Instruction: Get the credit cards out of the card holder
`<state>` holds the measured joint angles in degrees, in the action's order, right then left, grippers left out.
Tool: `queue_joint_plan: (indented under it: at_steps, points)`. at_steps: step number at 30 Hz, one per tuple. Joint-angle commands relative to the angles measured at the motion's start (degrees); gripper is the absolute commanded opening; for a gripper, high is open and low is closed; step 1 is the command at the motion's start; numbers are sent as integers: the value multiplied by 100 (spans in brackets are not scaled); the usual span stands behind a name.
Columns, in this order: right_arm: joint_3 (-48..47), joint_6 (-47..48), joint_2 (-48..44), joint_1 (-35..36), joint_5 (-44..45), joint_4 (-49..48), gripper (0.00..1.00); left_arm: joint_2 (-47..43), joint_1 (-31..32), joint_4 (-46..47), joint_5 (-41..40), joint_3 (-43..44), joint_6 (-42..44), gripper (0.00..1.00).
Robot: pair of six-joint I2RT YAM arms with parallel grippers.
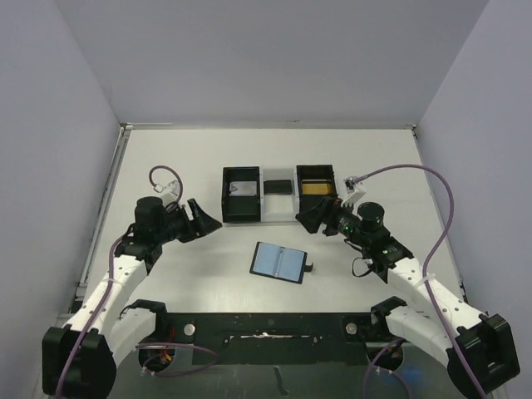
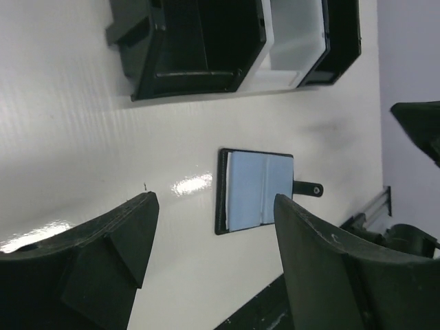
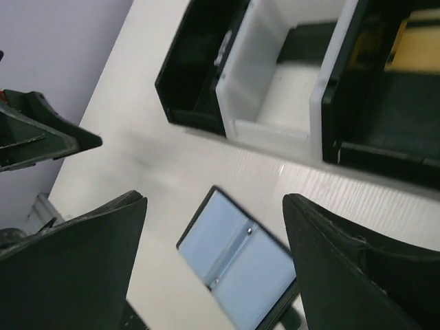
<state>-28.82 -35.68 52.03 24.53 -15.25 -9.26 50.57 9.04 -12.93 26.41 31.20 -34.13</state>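
Right claw (image 1: 304,219) and left claw (image 1: 213,222) are both spread and empty. Between them the holder (image 1: 278,263) lies open on the table. A gold card (image 1: 318,188) lies in the right box (image 1: 316,169), a grey card (image 1: 243,189) in the left box (image 1: 225,195). The job looks done.

card holder (image 1: 278,263) | bare table (image 1: 208,266) around | black boxes (image 1: 241,216) beyond

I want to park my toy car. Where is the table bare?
Bare: the far strip of table between the black boxes and the back wall, and the patch between the card holder and the left arm. Crowded: between boxes and holder, where the left pincer and right pincer hang open.
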Motion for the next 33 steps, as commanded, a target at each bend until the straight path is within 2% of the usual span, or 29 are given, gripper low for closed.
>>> queue_joint_plan:
  at_steps: [1,5,7,9,16,25,29,33]
  points:
    - [262,-1439,95,390,-295,303,79,634,285,1492,1000,-207,-840,66]
    - [170,-1579,210,1489,1227,1056,69,1043,1265,1613,290,-82,-768,66]
    - [-76,-1795,375,1968,2235,1821,63,1307,1518,1836,159,-95,-815,66]
    - [-260,-1920,553,2328,2795,2367,62,1623,1647,1945,88,-65,-831,65]
    - [-268,-2434,1146,2682,2909,2523,61,2361,2187,2632,224,-36,-854,62]
    - [-411,-2191,1430,2693,2597,1984,58,2992,2530,2726,181,22,-816,46]
    - [-505,-2445,1624,2692,2900,2297,61,3176,2634,2800,128,42,-846,44]
    - [-476,-2109,1712,2686,2504,1835,59,3357,2731,2908,88,46,-869,40]
